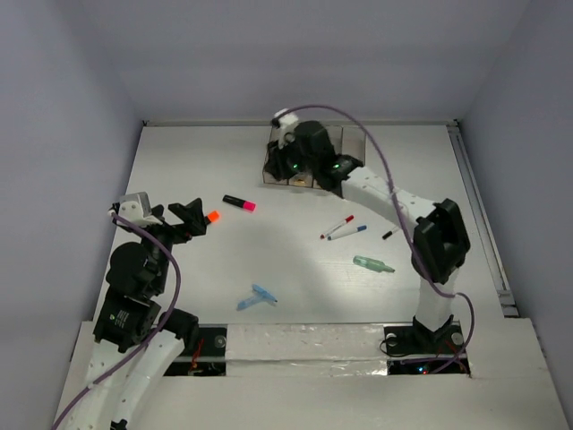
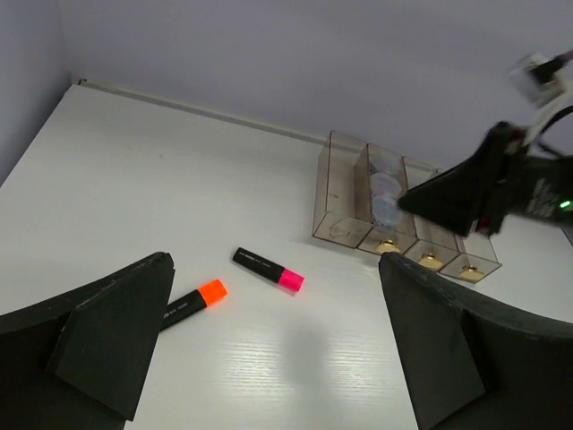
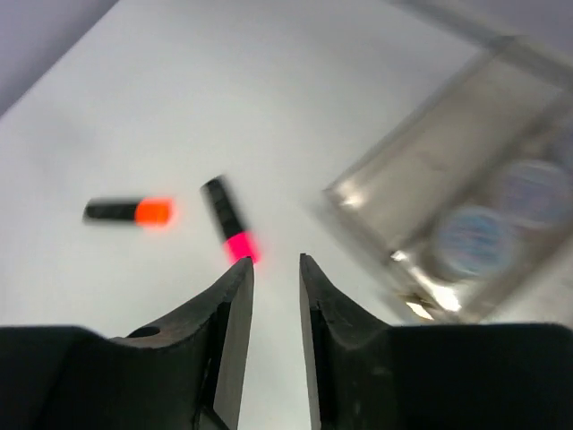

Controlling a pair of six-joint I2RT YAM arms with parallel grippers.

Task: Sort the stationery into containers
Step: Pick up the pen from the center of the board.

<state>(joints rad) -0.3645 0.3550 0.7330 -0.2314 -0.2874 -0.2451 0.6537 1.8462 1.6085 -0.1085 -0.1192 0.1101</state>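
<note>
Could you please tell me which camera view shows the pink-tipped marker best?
The left wrist view: the pink-tipped marker appears sharp, whole and unobstructed there. The top external view shows it whole but small. The right wrist view shows it motion-blurred, just beyond that arm's fingers.

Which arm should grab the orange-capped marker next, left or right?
Left. Its open tool is high above the table, on the orange-capped marker's side, and the left wrist view shows the marker by one finger. The right tool is far off, over the bins.
</note>
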